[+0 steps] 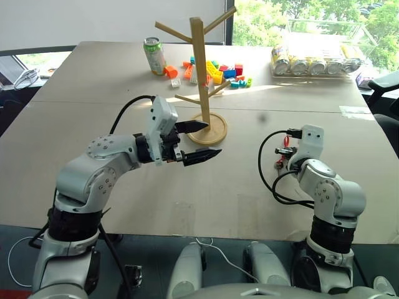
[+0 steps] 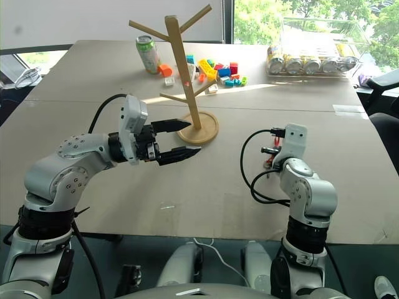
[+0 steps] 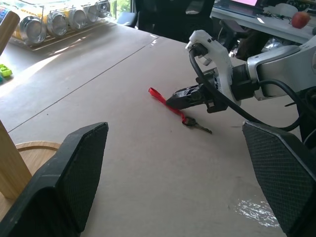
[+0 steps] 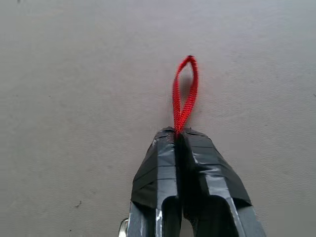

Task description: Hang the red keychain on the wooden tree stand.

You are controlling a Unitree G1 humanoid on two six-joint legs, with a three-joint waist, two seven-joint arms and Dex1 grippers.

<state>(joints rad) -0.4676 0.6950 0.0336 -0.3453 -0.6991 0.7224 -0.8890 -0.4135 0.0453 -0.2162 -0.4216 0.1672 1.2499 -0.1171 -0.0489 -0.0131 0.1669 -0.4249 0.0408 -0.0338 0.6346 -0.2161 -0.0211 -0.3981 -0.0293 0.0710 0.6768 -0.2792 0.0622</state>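
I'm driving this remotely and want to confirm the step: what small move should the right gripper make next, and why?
Probably a short, slow lift. The right gripper is shut on the thin red strap keychain, whose small silver key rests on the light brown table. Raising it clears the key before carrying it toward the tall light-wood tree stand, beside the open left gripper.

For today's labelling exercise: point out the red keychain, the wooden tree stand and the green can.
red keychain (image 4: 184,94): right wrist view, on the strap loop.
wooden tree stand (image 1: 201,75): left eye view, on the pole.
green can (image 1: 154,56): left eye view, on its side wall.
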